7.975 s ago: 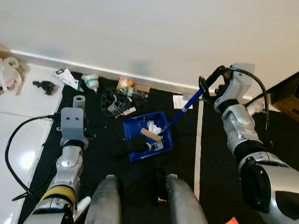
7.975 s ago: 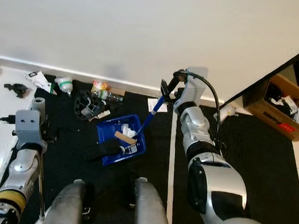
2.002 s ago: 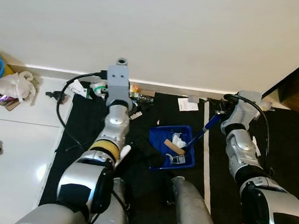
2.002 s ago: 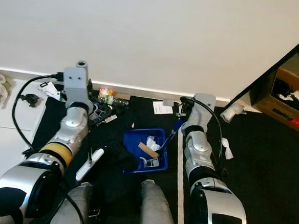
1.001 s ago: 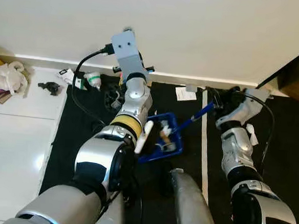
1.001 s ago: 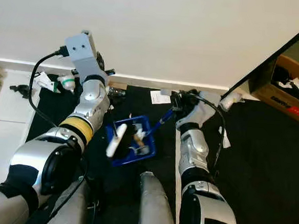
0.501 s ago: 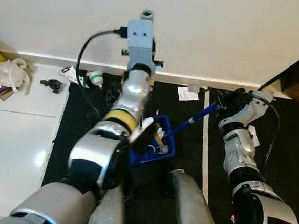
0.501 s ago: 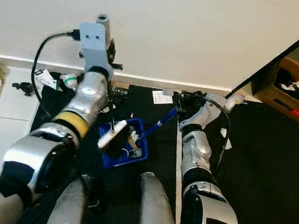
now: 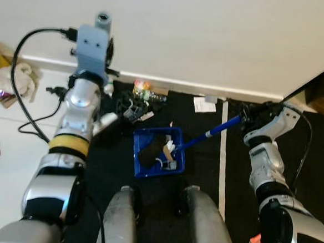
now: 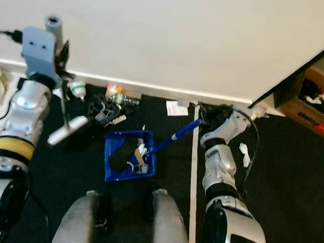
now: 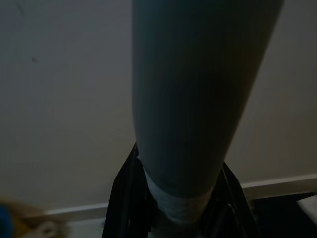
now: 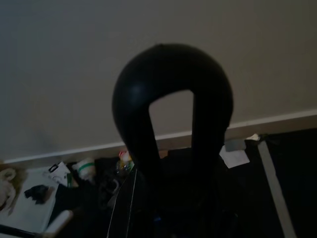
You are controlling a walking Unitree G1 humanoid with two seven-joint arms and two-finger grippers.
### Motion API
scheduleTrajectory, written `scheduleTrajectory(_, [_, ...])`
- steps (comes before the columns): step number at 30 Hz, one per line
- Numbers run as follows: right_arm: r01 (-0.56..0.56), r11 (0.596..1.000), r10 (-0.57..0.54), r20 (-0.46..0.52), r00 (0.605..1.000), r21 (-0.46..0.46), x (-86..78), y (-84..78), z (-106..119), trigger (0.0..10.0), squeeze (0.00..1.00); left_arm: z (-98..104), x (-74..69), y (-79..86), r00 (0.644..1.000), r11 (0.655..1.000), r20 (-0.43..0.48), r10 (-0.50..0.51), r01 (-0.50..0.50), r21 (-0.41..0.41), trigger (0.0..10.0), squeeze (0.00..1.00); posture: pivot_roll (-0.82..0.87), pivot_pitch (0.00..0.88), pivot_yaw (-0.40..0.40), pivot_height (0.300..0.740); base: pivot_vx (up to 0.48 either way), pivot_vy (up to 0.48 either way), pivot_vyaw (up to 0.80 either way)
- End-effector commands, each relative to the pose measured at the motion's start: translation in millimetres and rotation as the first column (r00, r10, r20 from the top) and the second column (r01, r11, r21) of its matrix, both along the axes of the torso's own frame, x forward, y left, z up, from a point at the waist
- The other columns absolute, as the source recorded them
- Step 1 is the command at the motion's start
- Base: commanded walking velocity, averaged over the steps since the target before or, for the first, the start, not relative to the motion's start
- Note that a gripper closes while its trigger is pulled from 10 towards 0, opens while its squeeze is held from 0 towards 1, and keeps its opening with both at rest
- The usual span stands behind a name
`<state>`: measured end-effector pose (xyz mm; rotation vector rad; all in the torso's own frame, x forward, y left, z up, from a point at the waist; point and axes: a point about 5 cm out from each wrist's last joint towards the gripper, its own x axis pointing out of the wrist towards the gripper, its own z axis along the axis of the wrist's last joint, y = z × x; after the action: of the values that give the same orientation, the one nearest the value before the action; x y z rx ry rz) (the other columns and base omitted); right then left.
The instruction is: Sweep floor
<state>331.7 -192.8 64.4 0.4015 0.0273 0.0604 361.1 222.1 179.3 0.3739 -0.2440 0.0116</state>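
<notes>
We judge the step to be sweeping litter into the blue dustpan (image 9: 158,152). To do it well, we should keep the pan's lip flat on the black mat (image 9: 203,174) and brush in short, low strokes toward it.

Our right fingers (image 10: 205,117) hold the end of the pan's blue handle (image 10: 175,134), which slopes down to the pan lying between our arms (scraps already inside).

Our left fingers (image 11: 130,198) are closed around the pale brush handle (image 10: 67,130); the brush hangs beside the pan, apart from it, near the clutter (image 9: 135,106) by the wall.

dustpan (image 9: 155,153) on mat (image 9: 203,174) (between arms)
</notes>
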Motion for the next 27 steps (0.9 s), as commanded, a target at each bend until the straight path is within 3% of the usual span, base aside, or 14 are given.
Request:
scheduleTrajectory(1, [-0.01,0.999,0.011,-0.004,1.0,0.037,-0.7,1.4,-2.2,10.0,0.0,-9.4,-8.1,9.3,0.999,0.999,0.011,0.037,-0.037,0.026,10.0,0.0,0.07,0.117,-0.035,0.74,0.0,0.0,0.0])
scheduleTrajectory(4, [-0.003,0.999,0.003,0.01,1.0,0.033,0.6,-1.7,0.9,10.0,0.0,-16.6,-11.2,12.0,0.998,0.997,0.013,0.067,-0.068,0.025,10.0,0.0,0.07,0.112,-0.035,0.74,0.0,0.0,0.0])
scheduleTrajectory(6, [0.023,1.0,-0.024,0.058,0.998,0.007,3.5,-9.9,10.4,10.0,0.0,-40.0,-19.8,11.6,0.993,0.988,-0.033,0.112,-0.115,-0.1,10.0,0.0,0.06,0.095,-0.03,0.74,0.0,0.0,0.0])
scheduleTrajectory(7, [0.023,1.0,-0.024,0.058,0.998,0.007,3.5,-9.9,10.4,10.0,0.0,-40.0,-19.8,11.6,0.993,0.988,-0.033,0.112,-0.115,-0.1,10.0,0.0,0.06,0.095,-0.03,0.74,0.0,0.0,0.0])
scheduleTrajectory(8, [0.043,0.999,-0.042,0.098,0.994,-0.007,4.3,-15.8,16.7,10.0,0.0,-59.1,-27.1,9.6,0.987,0.976,-0.088,0.132,-0.145,-0.162,10.0,0.0,0.05,0.082,-0.028,0.74,0.0,0.0,0.0])
scheduleTrajectory(9, [0.043,0.999,-0.042,0.098,0.994,-0.007,4.3,-15.8,16.7,10.0,0.0,-59.1,-27.1,9.6,0.987,0.976,-0.088,0.132,-0.145,-0.162,10.0,0.0,0.05,0.082,-0.028,0.74,0.0,0.0,0.0])
scheduleTrajectory(10, [0.056,0.998,-0.056,0.116,0.992,0.002,3.3,-20.4,18.3,10.0,0.0,-75.4,-33.0,8.3,0.98,0.968,-0.147,0.136,-0.163,-0.189,10.0,0.0,0.05,0.076,-0.025,0.74,0.0,0.0,0.0])
scheduleTrajectory(13, [0.081,0.997,-0.079,0.127,0.989,-0.009,0.1,-28.2,18.1,10.0,0.0,-91.5,-39.1,6.4,0.97,0.965,-0.207,0.13,-0.171,-0.197,10.0,0.0,0.04,0.07,-0.019,0.74,0.0,0.0,0.0])
scheduleTrajectory(21, [0.119,0.989,-0.103,0.16,0.982,-0.09,-2.3,-40.9,24.3,10.0,0.0,-109.3,-44.4,4.4,0.944,0.932,-0.27,0.189,-0.259,-0.255,10.0,0.0,0.01,0.063,-0.024,0.74,0.0,0.0,0.0])
scheduleTrajectory(27, [0.117,0.989,-0.099,0.177,0.979,-0.095,-1.8,-42.5,26.8,10.0,0.0,-114.1,-46.7,2.8,0.933,0.913,-0.27,0.236,-0.308,-0.268,10.0,0.0,0.01,0.056,-0.04,0.74,0.0,0.0,0.0])
